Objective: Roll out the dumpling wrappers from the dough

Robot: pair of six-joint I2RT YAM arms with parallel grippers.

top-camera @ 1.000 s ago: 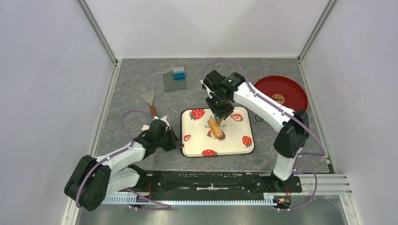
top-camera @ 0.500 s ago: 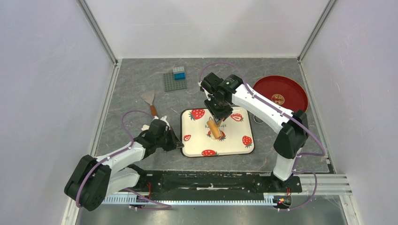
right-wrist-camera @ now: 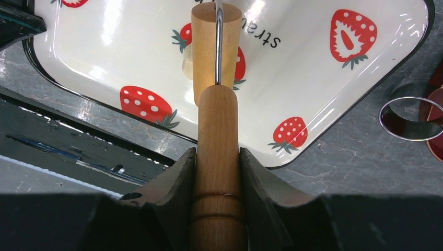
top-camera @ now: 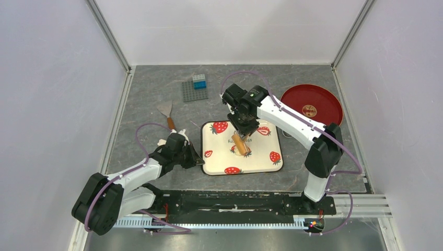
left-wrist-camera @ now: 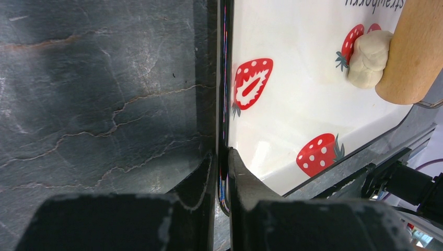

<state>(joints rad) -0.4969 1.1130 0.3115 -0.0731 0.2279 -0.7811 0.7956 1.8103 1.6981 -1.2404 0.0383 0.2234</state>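
A pale lump of dough (left-wrist-camera: 368,60) lies on the white strawberry-print tray (top-camera: 258,146), pressed against the side of the wooden roller (top-camera: 239,142). In the right wrist view the dough (right-wrist-camera: 187,65) only peeks out to the left of the roller head (right-wrist-camera: 216,31). My right gripper (right-wrist-camera: 217,151) is shut on the roller's handle and holds it tilted down onto the tray. My left gripper (left-wrist-camera: 222,154) is shut on the tray's dark left rim (left-wrist-camera: 223,104). No dumpling wrappers are in view.
A small metal ring (right-wrist-camera: 411,117) lies on the grey mat just right of the tray, with a red plate (top-camera: 312,103) beyond it. A spatula (top-camera: 166,112) and a grey baseplate (top-camera: 195,93) carrying a blue brick (top-camera: 199,81) sit at the back left.
My right wrist has shifted slightly to the left over the tray with the roller still in it. The left arm and the tray have not moved.
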